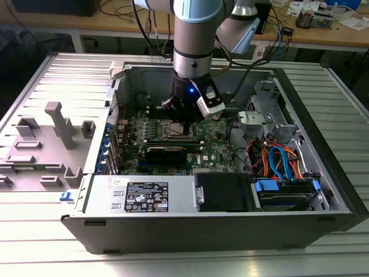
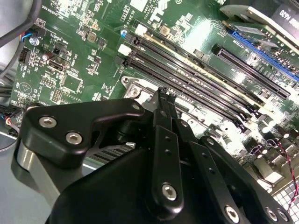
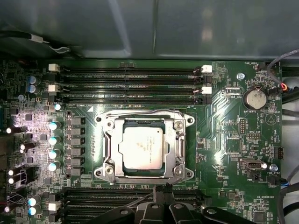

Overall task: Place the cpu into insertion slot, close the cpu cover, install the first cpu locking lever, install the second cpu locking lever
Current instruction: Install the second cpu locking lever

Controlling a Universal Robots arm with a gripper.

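In the first wrist view, the small flat square cpu with a silver-grey metal top (image 3: 141, 147) lies seated in the square metal-rimmed insertion slot (image 3: 180, 125) on the green circuit board (image 3: 224, 135). The thin silver metal cpu cover frame with its large square window (image 3: 113, 140) lies flat over the slot, framing the chip. A thin metal wire lever runs along the slot's edge nearest the long black memory slots (image 3: 131, 86); whether it is latched cannot be told.

The black gripper (image 3: 161, 189) hovers at the slot's opposite edge, its jaws drawn together with nothing between them. In the second wrist view the gripper (image 2: 164, 93) tips meet just above the socket's rim, beside further long black memory slots (image 2: 196, 70).

In the exterior view, the silver robot arm (image 1: 193, 34) reaches down into the open grey computer case (image 1: 230, 231), which rests on the ribbed metal counter (image 1: 46, 242).
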